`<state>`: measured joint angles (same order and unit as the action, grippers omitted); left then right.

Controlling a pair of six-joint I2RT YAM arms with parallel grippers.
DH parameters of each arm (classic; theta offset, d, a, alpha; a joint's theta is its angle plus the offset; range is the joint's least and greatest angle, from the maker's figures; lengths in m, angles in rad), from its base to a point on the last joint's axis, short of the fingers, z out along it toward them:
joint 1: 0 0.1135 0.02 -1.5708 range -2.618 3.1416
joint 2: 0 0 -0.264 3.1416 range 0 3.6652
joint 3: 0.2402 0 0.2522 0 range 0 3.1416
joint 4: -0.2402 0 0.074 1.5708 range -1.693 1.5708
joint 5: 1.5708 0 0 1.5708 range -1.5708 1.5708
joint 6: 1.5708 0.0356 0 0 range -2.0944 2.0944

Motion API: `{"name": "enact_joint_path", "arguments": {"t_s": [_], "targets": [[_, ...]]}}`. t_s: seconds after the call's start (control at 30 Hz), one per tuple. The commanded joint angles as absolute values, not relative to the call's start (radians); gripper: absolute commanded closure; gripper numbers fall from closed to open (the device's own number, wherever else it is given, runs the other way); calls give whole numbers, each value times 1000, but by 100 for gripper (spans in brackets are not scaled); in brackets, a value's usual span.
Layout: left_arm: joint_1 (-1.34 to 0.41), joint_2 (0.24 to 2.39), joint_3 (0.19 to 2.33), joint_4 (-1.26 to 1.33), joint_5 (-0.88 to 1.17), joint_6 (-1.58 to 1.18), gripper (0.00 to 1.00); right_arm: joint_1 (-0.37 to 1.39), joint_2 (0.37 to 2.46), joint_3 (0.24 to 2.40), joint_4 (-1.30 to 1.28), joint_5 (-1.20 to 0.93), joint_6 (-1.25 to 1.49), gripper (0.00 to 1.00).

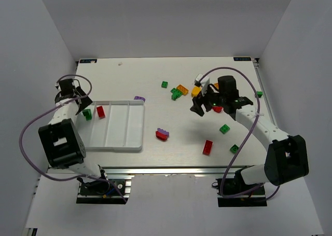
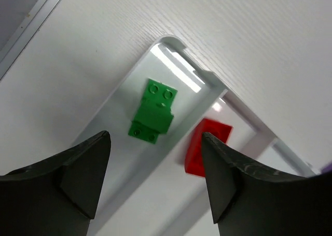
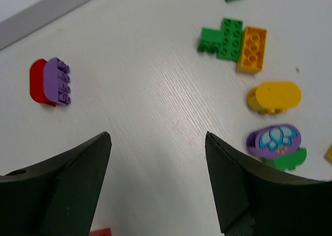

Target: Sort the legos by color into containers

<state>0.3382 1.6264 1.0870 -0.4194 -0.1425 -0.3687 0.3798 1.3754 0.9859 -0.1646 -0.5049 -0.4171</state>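
The white tray (image 1: 136,142) lies at the left. A green brick (image 1: 87,114) rests in its leftmost compartment and a red brick (image 1: 100,111) in the one beside it. My left gripper (image 1: 82,105) hangs open over that far-left corner, holding nothing. In the left wrist view the green brick (image 2: 153,111) and red brick (image 2: 206,145) lie just ahead of the open left gripper (image 2: 155,137). My right gripper (image 1: 199,103) stands open and empty above the table, among loose legos. In the right wrist view the right gripper (image 3: 157,136) has bare table between its fingers.
Loose legos lie right of the tray: a purple one (image 1: 139,98), a red-and-purple stack (image 1: 162,134), a green-and-orange cluster (image 1: 179,92), a yellow piece (image 1: 196,91), a red brick (image 1: 208,147) and green bricks (image 1: 224,128) (image 1: 234,148) (image 1: 259,94). White walls enclose three sides.
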Motion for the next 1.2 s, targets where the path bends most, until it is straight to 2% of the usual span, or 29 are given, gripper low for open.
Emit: {"name": "enact_joint_path", "arguments": {"t_s": [0.0, 0.17, 0.23, 0.37, 0.47, 0.67, 0.7, 0.73, 0.8, 0.83, 0.9, 0.93, 1.03, 1.17], "targets": [[342, 1435, 1045, -426, -62, -348, 20, 345, 1361, 1032, -279, -424, -367, 22], [342, 1209, 899, -410, 110, -379, 20, 295, 1359, 1034, -440, -319, -284, 28], [342, 1082, 798, -378, 200, -434, 23, 278, 1362, 1028, -472, -257, -247, 36], [341, 915, 648, -341, 356, -552, 30, 256, 1388, 1031, -587, -200, -264, 42], [336, 821, 563, -345, 426, -609, 30, 242, 1407, 1023, -639, -123, -342, 39], [318, 746, 552, -399, 436, -611, 26, 226, 1420, 988, -678, -80, -510, 26], [316, 744, 555, -399, 439, -609, 26, 224, 1425, 1008, -734, -107, -569, 18], [316, 745, 558, -397, 442, -611, 26, 222, 1430, 1023, -777, -168, -756, 15], [314, 749, 563, -391, 449, -617, 26, 204, 1408, 1028, -810, -237, -946, 14], [314, 750, 563, -381, 454, -618, 25, 169, 1396, 1026, -842, -271, -1165, 14], [314, 755, 563, -371, 462, -624, 25, 132, 1370, 1017, -864, -330, -1370, 15], [314, 759, 564, -365, 465, -626, 25, 99, 1367, 1011, -911, -381, -1587, 16], [311, 759, 572, -362, 477, -623, 25, 58, 1388, 988, -890, -410, -1817, 15], [311, 750, 583, -374, 488, -620, 24, 28, 1497, 1051, -946, -463, -1982, 15]]}}
